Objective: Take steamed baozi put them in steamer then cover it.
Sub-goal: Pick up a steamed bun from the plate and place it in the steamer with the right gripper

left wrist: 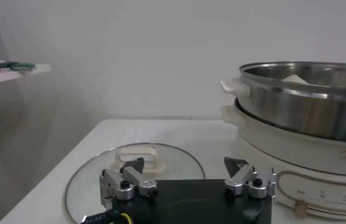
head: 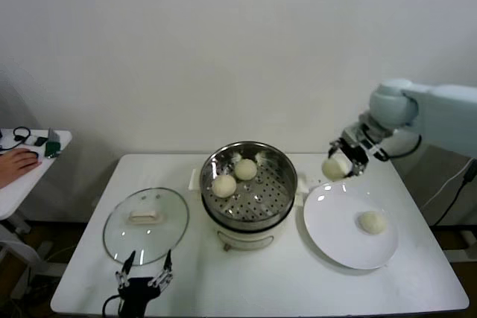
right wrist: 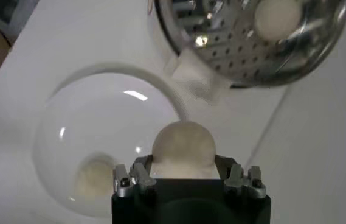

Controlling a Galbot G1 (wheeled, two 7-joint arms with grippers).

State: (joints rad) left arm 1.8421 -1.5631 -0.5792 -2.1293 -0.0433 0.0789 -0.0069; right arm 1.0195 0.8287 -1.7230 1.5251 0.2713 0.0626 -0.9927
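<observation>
My right gripper [head: 345, 160] is shut on a cream-white baozi [head: 335, 167], held in the air over the far left rim of the white plate [head: 335, 240]. In the right wrist view that baozi [right wrist: 183, 148] sits between the jaws, above the plate [right wrist: 100, 115]. One more baozi [head: 373, 222] lies on the plate. Two baozi [head: 224, 185] [head: 246, 169] rest in the steel steamer [head: 279, 206] at the table's middle. My left gripper [head: 143, 272] stands open and empty near the table's front edge, just before the glass lid [head: 123, 232].
The glass lid with its cream handle [left wrist: 137, 156] lies flat on the table left of the steamer. A side table [head: 30, 173] at far left holds small items and a person's hand [head: 15, 163]. The steamer's cream pot base [left wrist: 294, 158] stands close to my left gripper.
</observation>
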